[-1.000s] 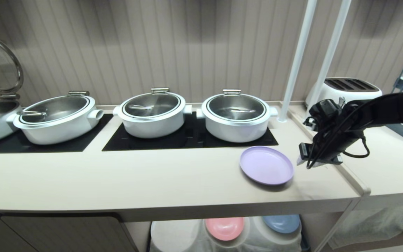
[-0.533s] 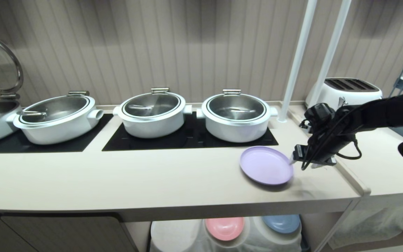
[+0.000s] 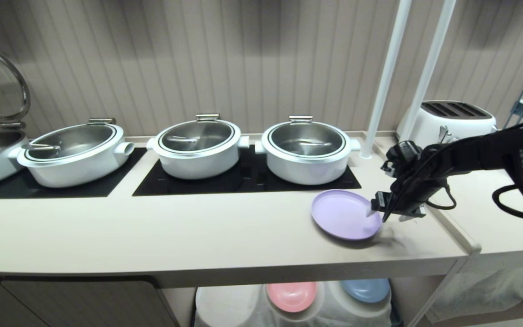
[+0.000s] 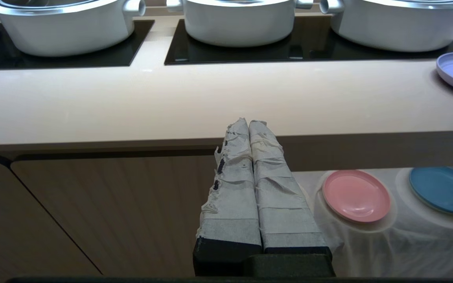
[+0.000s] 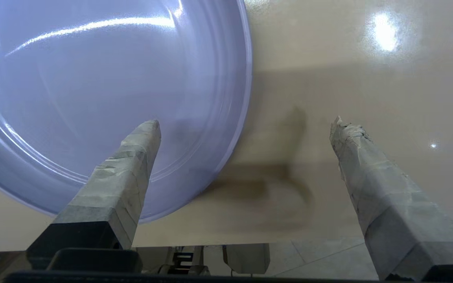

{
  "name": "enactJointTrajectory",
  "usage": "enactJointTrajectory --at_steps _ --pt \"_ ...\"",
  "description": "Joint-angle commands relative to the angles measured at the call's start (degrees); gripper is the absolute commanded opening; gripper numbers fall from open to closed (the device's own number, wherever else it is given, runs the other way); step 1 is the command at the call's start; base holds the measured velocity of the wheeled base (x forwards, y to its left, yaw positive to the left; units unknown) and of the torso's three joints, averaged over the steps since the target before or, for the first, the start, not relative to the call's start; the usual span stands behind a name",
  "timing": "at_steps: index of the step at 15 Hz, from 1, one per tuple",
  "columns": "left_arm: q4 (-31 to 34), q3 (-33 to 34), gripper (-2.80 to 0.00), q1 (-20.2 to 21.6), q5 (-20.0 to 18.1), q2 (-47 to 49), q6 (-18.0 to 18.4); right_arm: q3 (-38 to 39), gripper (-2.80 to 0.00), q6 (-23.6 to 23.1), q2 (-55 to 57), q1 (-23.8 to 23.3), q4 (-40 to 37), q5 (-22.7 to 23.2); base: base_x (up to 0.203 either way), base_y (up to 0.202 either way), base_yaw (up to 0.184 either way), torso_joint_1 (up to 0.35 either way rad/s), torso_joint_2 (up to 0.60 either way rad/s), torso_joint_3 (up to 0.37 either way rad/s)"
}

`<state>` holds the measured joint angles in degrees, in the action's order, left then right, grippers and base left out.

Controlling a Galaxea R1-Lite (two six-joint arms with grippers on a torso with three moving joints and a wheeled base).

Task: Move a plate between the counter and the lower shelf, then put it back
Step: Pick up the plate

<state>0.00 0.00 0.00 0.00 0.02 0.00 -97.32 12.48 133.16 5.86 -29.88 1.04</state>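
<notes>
Lying flat on the counter [image 3: 198, 236], the lilac plate [image 3: 341, 213] sits near the right end, just in front of the black hob panel [image 3: 243, 179] that carries two white pots. The right tool [image 3: 391, 212] hangs over the plate's right rim with its taped fingers spread wide and nothing between them. In the right wrist view one finger [image 5: 128, 173] stands over the inside of the plate, while the other finger [image 5: 372, 165] is over bare counter, so the rim falls between them. Whether either fingertip touches the plate or the counter cannot be told.

The left tool [image 4: 248, 125] is parked low in front of the counter's edge, its two wrapped fingers pressed together and empty; it shows only in the left wrist view.

On the lower shelf [image 3: 243, 304], covered with white cloth, a pink plate [image 3: 291, 295] and a blue plate [image 3: 365, 289] lie side by side. A white toaster [image 3: 452, 119] stands on the side surface to the right, behind the right arm, and two white poles [image 3: 407, 72] rise at the counter's back corner.
</notes>
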Motion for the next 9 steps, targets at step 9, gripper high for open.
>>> enactJointTrajectory --at_steps 9 --pt "0.0 0.0 -2.8 0.0 0.0 0.0 0.0 -2.3 0.0 -0.6 4.0 0.2 -0.1 0.0 0.0 0.0 0.0 0.0 0.0 0.0"
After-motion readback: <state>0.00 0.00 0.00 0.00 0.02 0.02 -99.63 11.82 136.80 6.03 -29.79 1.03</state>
